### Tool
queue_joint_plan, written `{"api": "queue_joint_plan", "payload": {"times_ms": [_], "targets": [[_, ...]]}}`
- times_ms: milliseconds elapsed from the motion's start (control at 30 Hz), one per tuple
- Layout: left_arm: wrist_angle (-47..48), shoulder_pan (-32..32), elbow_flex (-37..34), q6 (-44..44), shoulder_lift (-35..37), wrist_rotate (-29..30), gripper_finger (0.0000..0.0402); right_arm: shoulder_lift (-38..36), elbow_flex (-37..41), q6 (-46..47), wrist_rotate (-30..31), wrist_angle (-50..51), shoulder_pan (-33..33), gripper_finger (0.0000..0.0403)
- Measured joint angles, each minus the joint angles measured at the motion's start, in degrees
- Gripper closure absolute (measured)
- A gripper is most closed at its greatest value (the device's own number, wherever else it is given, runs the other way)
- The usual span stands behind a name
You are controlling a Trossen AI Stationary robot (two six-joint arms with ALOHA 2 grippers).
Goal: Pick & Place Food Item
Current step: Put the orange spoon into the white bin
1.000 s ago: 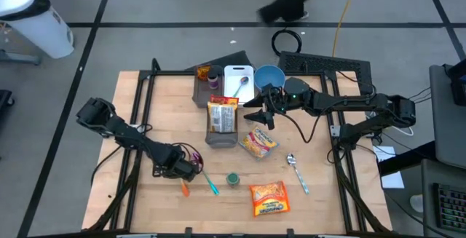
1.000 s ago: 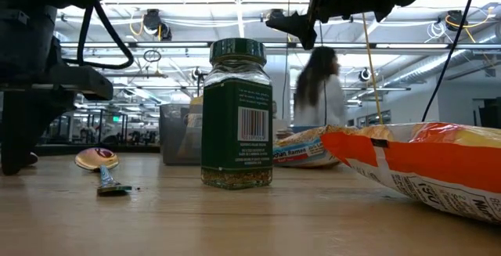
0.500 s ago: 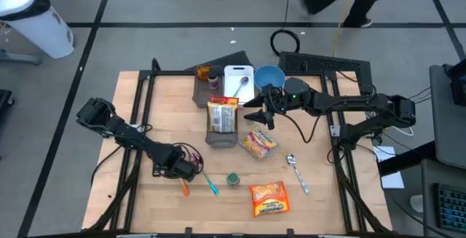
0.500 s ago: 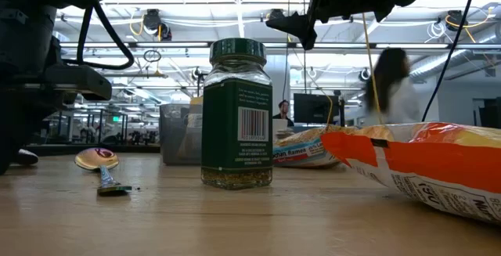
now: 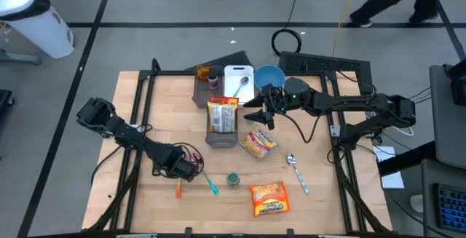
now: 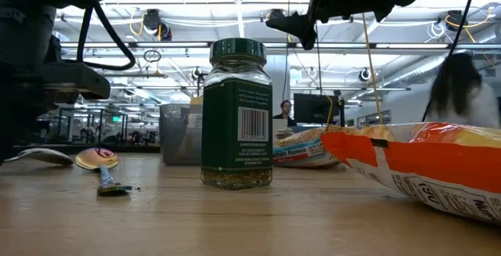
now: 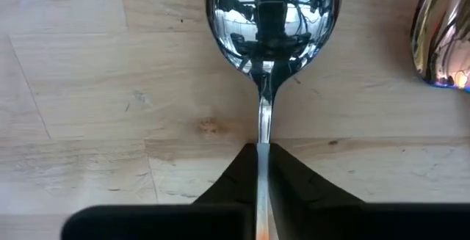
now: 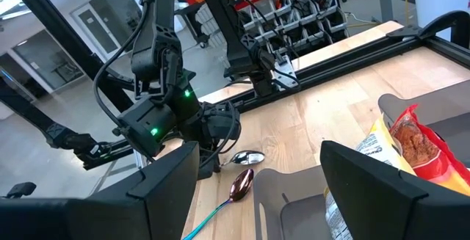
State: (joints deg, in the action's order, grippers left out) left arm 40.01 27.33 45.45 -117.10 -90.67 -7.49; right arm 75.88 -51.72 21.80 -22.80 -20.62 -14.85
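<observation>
Left claw (image 5: 183, 173) low at the near-left of the surface (image 5: 160, 107), clamped shut on the thin handle of a silver spoon (image 7: 271, 20); spoon bowl lies on the wood just ahead of my fingers (image 7: 228, 185). Right claw (image 5: 257, 117) up in the air past mid-surface, fingers (image 8: 163, 188) spread wide, holding nothing, above the gap between grey tray and ramen pack.

Grey tray (image 5: 221, 140) mid-surface, snack packet (image 5: 223, 116) lying in it. White cutting board (image 5: 238, 82) and blue bowl (image 5: 269, 74) at the far edge, side by side. Orange chip bag (image 5: 269, 198) flat near the front edge. Ramen pack (image 5: 258, 142) just right of the tray, flat. Green-lidded spice jar (image 6: 237, 115) upright, between my left claw and the chip bag. Loose metal spoon (image 5: 296, 169) right of the ramen pack. Teal-handled spoon (image 5: 210, 185) just beside my left claw.
</observation>
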Motion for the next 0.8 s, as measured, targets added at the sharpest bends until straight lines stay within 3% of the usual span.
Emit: {"api": "queue_joint_plan", "payload": {"times_ms": [300,467,633,800], "targets": [[1.20,0.00,-0.16,1.83,1.27,0.49,0.0389,0.02,0.00,0.00,0.00,0.80,1.20,0.0126],[4.73,0.00,-0.17,1.63,5.73,2.78,0.0380,0.02,0.00,-0.06,0.04,0.81,1.66,0.0126],[8.33,-0.04,-0.17,-0.23,13.27,11.48,0.0391,0.02,0.00,-0.02,0.10,0.82,1.63,0.0126],[11.16,-0.04,-0.16,-3.10,22.68,25.97,0.0383,0.02,0.00,0.90,0.04,0.81,1.64,0.0126]]}}
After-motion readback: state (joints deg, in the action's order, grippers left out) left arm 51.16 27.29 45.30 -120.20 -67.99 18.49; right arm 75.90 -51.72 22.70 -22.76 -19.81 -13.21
